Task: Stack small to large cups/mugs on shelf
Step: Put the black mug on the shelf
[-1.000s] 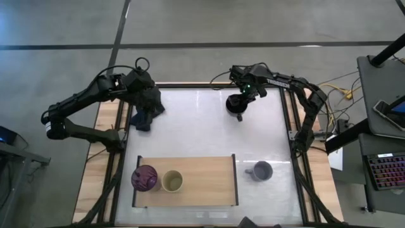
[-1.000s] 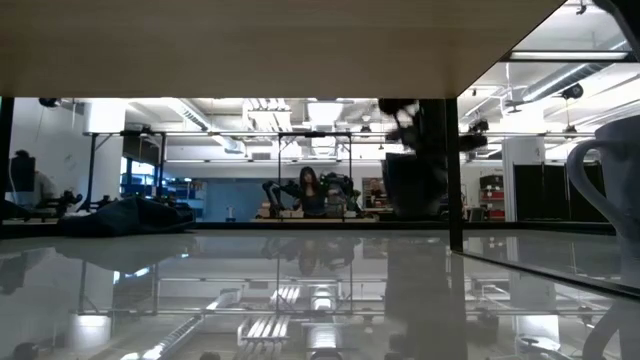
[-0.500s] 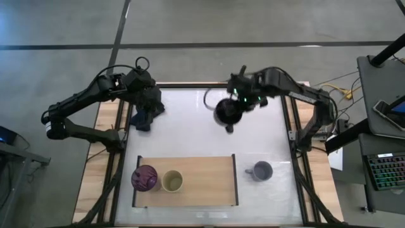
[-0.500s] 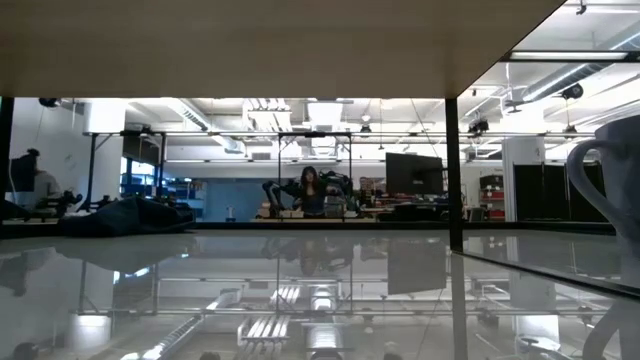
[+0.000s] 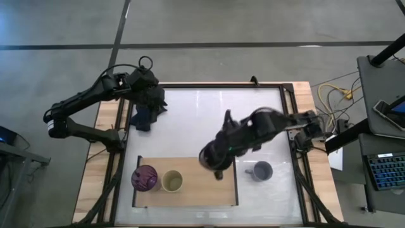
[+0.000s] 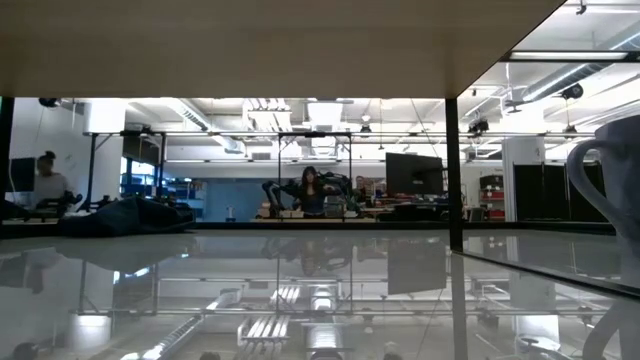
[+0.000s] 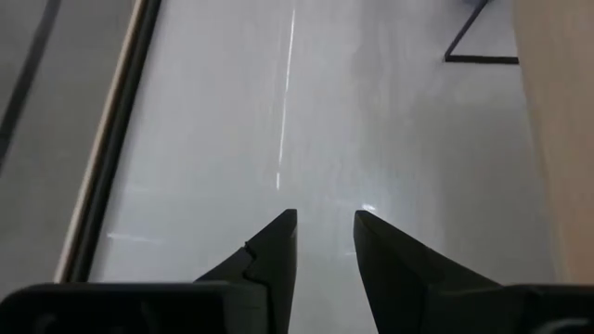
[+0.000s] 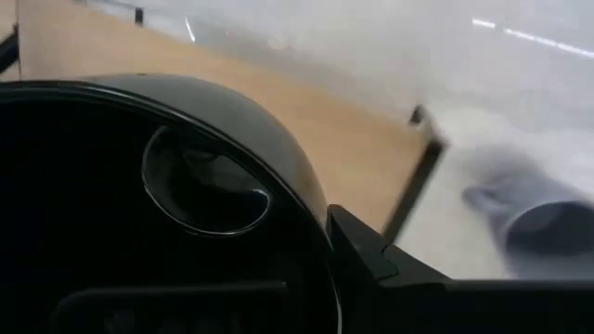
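My right gripper [image 5: 223, 151] carries the wide black handled mug [image 5: 211, 158] over the right end of the light-wood shelf [image 5: 196, 183]. The purple tumbler [image 5: 145, 177] and the beige cup [image 5: 172, 182] stand side by side on the shelf's left end. The lavender-grey mug [image 5: 259, 170] stands on the white table just right of the shelf and also shows in the low view [image 6: 612, 190]. My left gripper [image 7: 323, 223] waits open over the table's far left part, by the dark blue cloth [image 5: 143, 118], touching nothing. My right gripper holds the black mug by its wall at the rim [image 8: 311, 209]. One finger [image 8: 371, 264] lies against the outside of the wall; the mug hides the other. The fingers come from the table's right side, slanting down. The mug is upright above the shelf, its handle [image 5: 219, 175] toward the near edge.
The shelf's thin dark frame [image 8: 419, 176] edges its right end, close to the lavender-grey mug. The shelf's bare middle [image 5: 209, 190] lies between the beige cup and that end. Cables and a keyboard sit beyond the table's right edge.
My right gripper has carried the black mug from the table's far side toward the near edge and to the left, lifted clear of the table, and it is now over the shelf's right end. The mug has left the low view.
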Controlling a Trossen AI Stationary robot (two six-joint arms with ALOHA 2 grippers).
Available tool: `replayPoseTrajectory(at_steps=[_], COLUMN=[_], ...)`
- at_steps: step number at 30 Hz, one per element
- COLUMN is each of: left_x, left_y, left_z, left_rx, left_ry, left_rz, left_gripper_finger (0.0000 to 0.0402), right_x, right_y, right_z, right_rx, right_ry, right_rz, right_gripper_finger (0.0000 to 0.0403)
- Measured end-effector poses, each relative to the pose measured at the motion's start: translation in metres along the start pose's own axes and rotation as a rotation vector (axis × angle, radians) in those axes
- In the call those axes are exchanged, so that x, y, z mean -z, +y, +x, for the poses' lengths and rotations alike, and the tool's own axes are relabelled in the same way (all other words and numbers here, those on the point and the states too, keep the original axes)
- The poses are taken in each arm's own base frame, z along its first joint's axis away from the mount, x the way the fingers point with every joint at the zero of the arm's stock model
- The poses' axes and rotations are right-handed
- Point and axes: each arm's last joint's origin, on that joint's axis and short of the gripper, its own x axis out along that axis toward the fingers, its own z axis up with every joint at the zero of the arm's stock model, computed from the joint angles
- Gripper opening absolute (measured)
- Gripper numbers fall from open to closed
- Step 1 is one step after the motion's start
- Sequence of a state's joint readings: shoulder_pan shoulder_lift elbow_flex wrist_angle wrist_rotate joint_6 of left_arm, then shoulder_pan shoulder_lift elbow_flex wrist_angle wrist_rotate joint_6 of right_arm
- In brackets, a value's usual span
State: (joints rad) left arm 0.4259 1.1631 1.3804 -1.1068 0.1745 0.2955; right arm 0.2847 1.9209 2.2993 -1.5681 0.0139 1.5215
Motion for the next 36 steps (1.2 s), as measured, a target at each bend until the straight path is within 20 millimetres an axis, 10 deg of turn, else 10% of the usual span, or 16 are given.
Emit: replayPoseTrajectory(at_steps=[9,21,36], left_x=[-0.003,0.005,0.007], left_y=[0.005,-0.001,-0.003], left_z=[0.024,-0.016,-0.021], left_rx=[0.025,-0.115,-0.120], left_ry=[0.100,-0.020,-0.036], left_rz=[-0.044,-0.048,-0.045], left_gripper_finger=[0.0095,0.0095,0.0095], right_x=[0.023,0.033,0.034], right_y=[0.020,0.040,0.036], right_z=[0.030,0.065,0.060], right_rx=[0.023,-0.015,0.004], right_ry=[0.083,0.092,0.071], right_rz=[0.042,0.101,0.095], right_gripper_finger=[0.0026,0.0028,0.0029])
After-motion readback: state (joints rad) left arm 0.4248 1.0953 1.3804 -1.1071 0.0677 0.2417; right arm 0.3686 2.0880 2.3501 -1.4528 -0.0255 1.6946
